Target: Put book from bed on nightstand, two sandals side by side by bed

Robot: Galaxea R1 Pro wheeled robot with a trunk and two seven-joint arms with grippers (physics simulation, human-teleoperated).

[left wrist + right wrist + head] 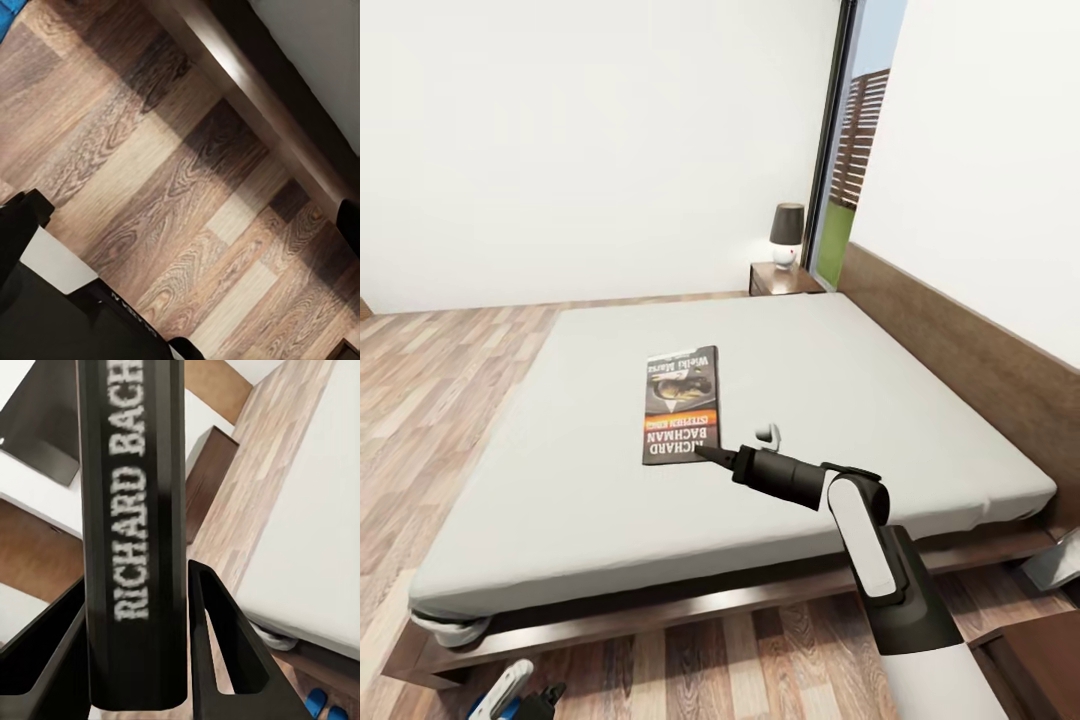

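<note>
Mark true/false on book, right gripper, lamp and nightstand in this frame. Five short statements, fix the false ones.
1. The book is on the floor beside the bed. False: it is over the white mattress of the bed.
2. The right gripper is at the book's near edge. True; the right wrist view shows its fingers either side of the spine.
3. A lamp stands on the far nightstand. True.
4. The lamp shade is bright blue. False: it is dark.
5. The floor is carpeted. False: it is wood plank.
</note>
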